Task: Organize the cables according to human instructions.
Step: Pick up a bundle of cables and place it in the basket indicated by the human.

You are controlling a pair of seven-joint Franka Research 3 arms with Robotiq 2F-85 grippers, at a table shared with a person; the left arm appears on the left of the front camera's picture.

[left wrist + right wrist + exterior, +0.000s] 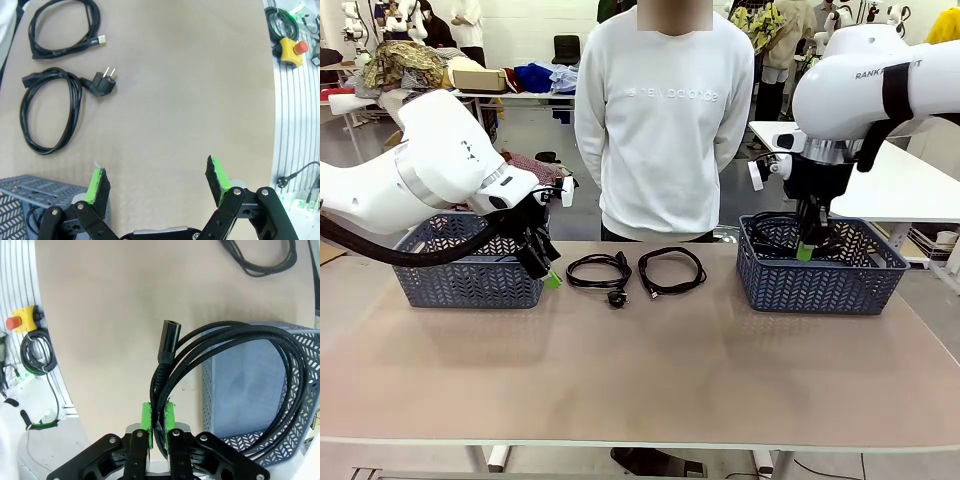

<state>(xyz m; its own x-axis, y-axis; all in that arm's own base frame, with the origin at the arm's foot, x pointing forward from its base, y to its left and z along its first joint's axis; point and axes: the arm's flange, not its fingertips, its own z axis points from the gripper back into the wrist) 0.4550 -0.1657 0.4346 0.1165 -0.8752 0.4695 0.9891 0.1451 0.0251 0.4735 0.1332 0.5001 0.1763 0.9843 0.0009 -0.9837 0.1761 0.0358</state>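
Observation:
Two cables lie coiled mid-table: one with a round plug [600,272] [50,110], and one with a small flat connector [672,270] [60,27]. My left gripper [548,270] [157,182] hangs open and empty just right of the left basket [470,270], short of the plug cable. Over the right basket [820,270] [240,390], my right gripper [807,245] [157,425] is shut on a braided black cable [240,355]. Its loop droops into the basket and its barrel end sticks up. A dark cord shows inside the left basket's corner [30,215].
A person in a white sweatshirt [660,120] stands at the far edge, hands out of sight. A yellow box with a red stop button [290,50] [20,320] sits on the rails off the table's side. Bare tabletop [640,380] spreads in front of the baskets.

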